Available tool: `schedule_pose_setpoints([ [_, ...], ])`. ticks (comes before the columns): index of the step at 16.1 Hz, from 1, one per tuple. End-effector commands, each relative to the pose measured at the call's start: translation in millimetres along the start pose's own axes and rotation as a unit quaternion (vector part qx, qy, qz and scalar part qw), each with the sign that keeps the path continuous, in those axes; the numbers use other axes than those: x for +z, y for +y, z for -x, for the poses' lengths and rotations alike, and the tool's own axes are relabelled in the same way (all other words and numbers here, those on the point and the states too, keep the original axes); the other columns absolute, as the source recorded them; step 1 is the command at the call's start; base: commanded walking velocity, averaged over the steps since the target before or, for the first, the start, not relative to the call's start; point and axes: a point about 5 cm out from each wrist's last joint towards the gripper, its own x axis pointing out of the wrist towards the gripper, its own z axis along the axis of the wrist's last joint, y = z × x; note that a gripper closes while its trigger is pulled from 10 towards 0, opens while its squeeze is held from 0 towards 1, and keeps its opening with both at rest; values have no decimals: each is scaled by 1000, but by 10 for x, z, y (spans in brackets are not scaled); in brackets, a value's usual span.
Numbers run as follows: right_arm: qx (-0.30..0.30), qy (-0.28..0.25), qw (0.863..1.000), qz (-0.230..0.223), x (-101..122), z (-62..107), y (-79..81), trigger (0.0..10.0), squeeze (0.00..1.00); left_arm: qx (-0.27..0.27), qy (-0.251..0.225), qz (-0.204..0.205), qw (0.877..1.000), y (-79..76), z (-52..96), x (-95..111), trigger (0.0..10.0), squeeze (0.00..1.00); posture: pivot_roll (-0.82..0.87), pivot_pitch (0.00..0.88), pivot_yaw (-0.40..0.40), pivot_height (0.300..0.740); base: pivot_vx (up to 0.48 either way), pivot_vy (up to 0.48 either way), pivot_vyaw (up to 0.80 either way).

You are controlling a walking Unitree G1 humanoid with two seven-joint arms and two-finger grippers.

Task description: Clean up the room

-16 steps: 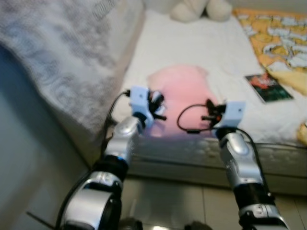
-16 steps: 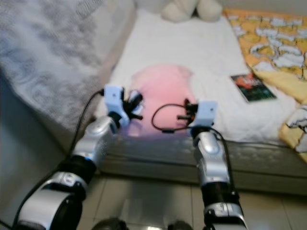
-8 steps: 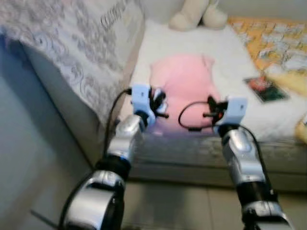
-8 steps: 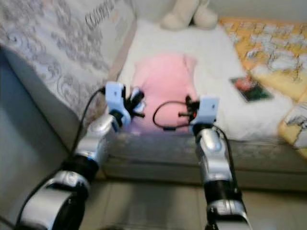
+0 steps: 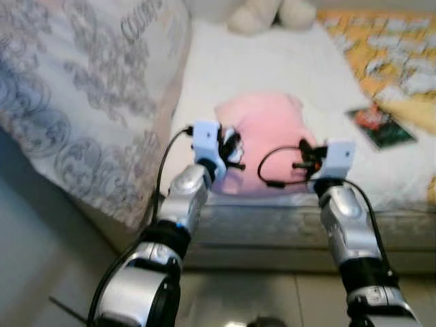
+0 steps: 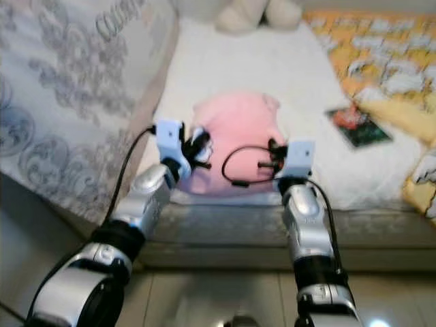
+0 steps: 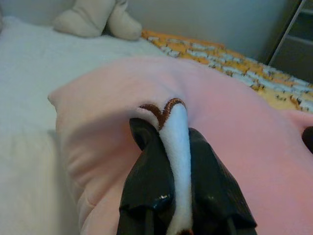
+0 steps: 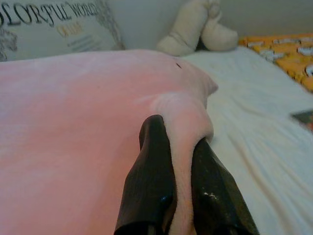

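Tiled floor (image 5: 272, 300) lies nearest, at the foot of the bed (image 5: 286, 225), and both silver arms reach up from it to the mattress edge. Left end effector (image 7: 177, 161) is clamped on a white, brown-trimmed part of the pink plush toy (image 5: 262, 136), which is squeezed between its two black fingers. Right end effector (image 8: 181, 161) is likewise pinched shut on a fold of the same pink plush, on the toy's other side (so the toy is held from both sides at once). The toy itself is held up above the front edge of the bed, between the two arms.

Beyond it, to the robot's right, a small dark book (image 5: 381, 125) lies flat on the sheet, well apart from the toy. A grey patterned pillow (image 5: 75, 95) stands along the robot's left. Farther back sit a cream stuffed animal (image 5: 269, 13) and an orange patterned blanket (image 5: 388, 48).

Judging from this, the tidying looks to be at an early stage: the toy is gripped and lifted off the bed, and the book and bedding look untouched.
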Motion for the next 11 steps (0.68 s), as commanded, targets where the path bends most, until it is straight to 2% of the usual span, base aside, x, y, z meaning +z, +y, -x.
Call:
schedule_pose_setpoints([
  [1,-9,-20,1000,0,78,-24,-11,0,0,27,-26,-12,999,169,26,131,0,0,-100,0,39,730,435,0,0],
  [11,0,-25,1000,2,107,-68,24,0,0,33,-32,-11,999,183,10,174,0,0,-83,0,30,730,430,0,0],
])
